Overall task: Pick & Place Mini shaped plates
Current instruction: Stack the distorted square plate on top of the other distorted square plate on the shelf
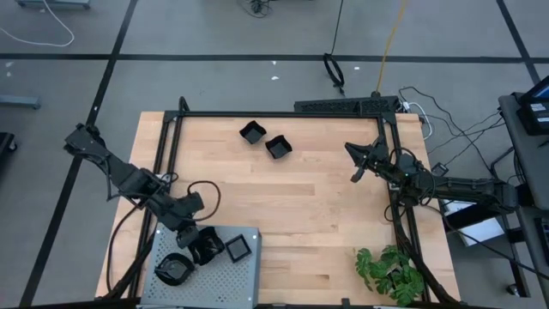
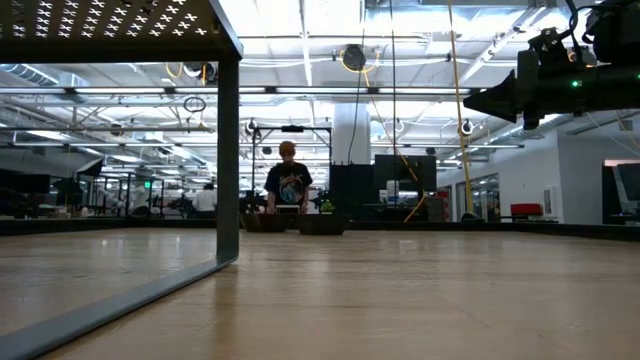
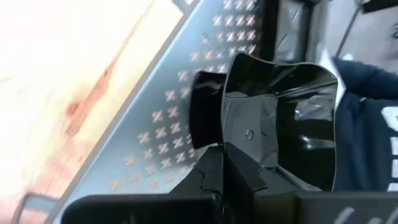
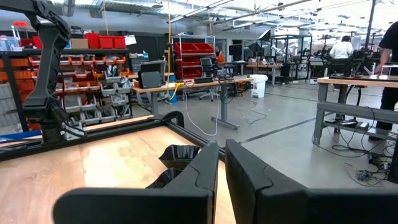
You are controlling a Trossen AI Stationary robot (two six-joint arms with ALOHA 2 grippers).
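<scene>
Nearest the front edge of the desk (image 1: 326, 223), the grey perforated tray (image 1: 244, 270) sat at the left corner with a round black plate (image 1: 174, 271) and a square black plate (image 1: 238, 249) lying flat in it, bowls up. Over the tray's back edge, the left pincer (image 1: 196, 239) was clamped on a third mini plate (image 3: 280, 118), fingers together on one rim. In the left wrist view this held plate was a glossy square-ish dish with flared corners, tipped so its hollow faced the camera and its free rim pointed away from the fingers; being near square, it showed no clear long axis. Gripping by the rim was probably the only way to hold so shallow a dish, and its place over the tray suggests it was about to be set down beside the other two.

A small green plant (image 1: 390, 270) stood at the front right corner.

Farther back, the right pincer (image 1: 358, 163) hung above the desk's right side, fingers almost together on nothing, apparently waiting. Farthest off, near the back edge, two more black plates (image 1: 264, 139) sat just beside each other, upright on the wood, likely the next to be fetched. Beyond the desk, a person (image 2: 288, 185) stood in the room.
</scene>
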